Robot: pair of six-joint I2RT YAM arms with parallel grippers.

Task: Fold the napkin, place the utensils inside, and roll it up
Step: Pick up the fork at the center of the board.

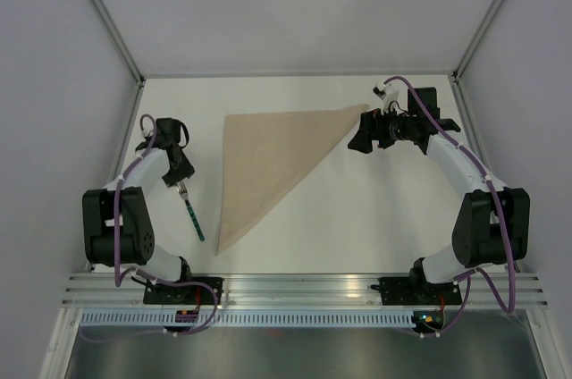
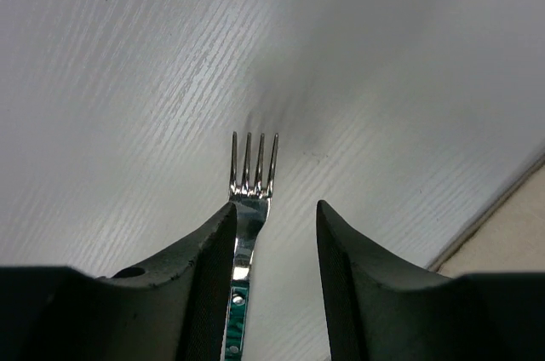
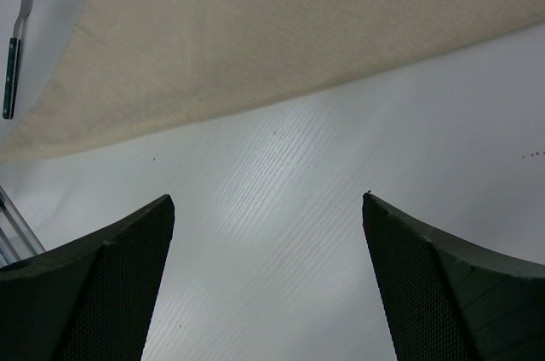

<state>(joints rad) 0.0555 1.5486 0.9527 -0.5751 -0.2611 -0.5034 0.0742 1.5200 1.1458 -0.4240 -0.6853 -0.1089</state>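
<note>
The beige napkin lies folded into a flat triangle, one corner just ahead of the right gripper, whose jaws gape wide and empty. The teal-handled fork lies between the left gripper's parted fingers, tines beyond the tips, not clamped. Only the left arm reaches low over the white table, with pale grey walls around.

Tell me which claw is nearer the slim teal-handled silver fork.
Left. The left claw straddles the fork; the right claw is beyond the folded tan cloth napkin, by its far corner.
</note>
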